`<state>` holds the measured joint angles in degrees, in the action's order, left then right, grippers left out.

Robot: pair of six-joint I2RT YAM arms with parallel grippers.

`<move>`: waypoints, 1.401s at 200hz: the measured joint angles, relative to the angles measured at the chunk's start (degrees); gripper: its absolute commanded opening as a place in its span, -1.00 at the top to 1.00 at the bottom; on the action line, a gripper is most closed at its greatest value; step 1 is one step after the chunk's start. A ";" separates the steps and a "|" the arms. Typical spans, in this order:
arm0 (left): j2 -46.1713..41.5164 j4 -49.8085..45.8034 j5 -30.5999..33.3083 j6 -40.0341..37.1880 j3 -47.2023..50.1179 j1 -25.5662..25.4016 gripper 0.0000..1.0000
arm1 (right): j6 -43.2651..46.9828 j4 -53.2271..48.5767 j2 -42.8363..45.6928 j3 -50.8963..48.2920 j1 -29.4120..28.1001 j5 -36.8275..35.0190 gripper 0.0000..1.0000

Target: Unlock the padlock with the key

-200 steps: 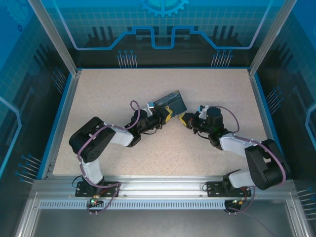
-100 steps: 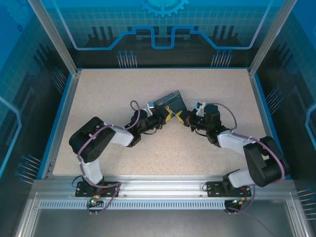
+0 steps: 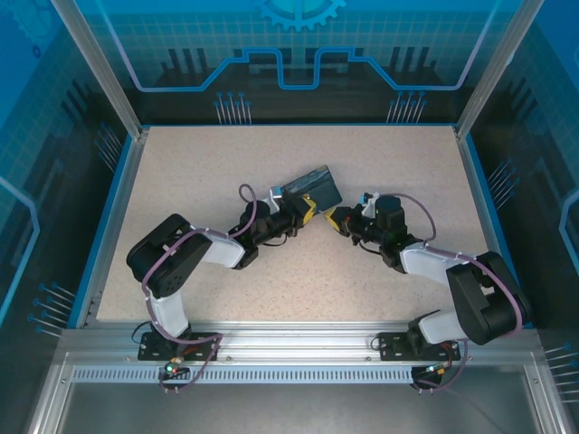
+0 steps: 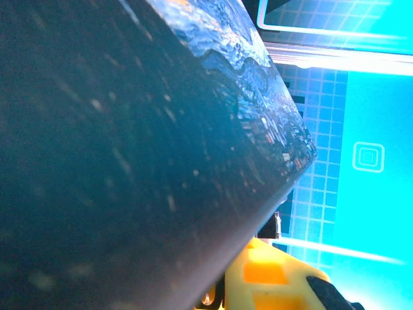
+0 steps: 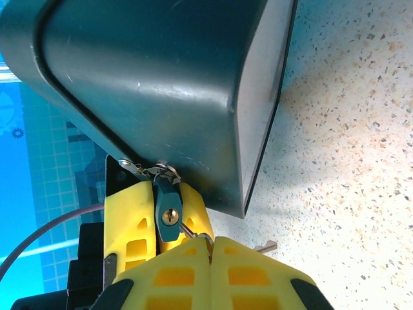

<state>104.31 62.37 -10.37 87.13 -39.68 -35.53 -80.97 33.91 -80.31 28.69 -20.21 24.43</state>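
Left tool (image 3: pixel 306 211): closed narrow on the padlock.
Right tool (image 5: pixel 211 244): pinched fully shut on the key (image 5: pixel 188 229).
Padlock (image 5: pixel 169 208): hangs at the box's clasp, between the left tool's yellow fingers, with the key tip at its keyhole.
Change: my right tool has backed slightly away from the box since half a second ago.

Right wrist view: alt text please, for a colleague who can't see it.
A small blue padlock hangs from the latch of a dark box, with a thin key reaching its keyhole. The right gripper, jaws shut, pinches the key from below, above a speckled table.
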 measured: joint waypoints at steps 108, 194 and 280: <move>0.00 0.04 -0.02 0.00 0.00 0.00 1.00 | 0.00 0.00 -0.94 1.55 -0.07 0.00 1.00; 0.44 0.09 0.39 0.02 0.00 0.13 1.00 | 0.07 -0.15 -3.41 3.28 -0.59 -0.02 1.00; 0.76 0.81 0.92 0.07 -0.02 0.13 1.00 | 2.95 -8.04 -3.89 8.41 -1.42 -0.04 1.00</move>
<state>105.08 63.18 -9.45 87.20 -39.70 -35.40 -78.02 25.87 -84.20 37.10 -21.63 24.38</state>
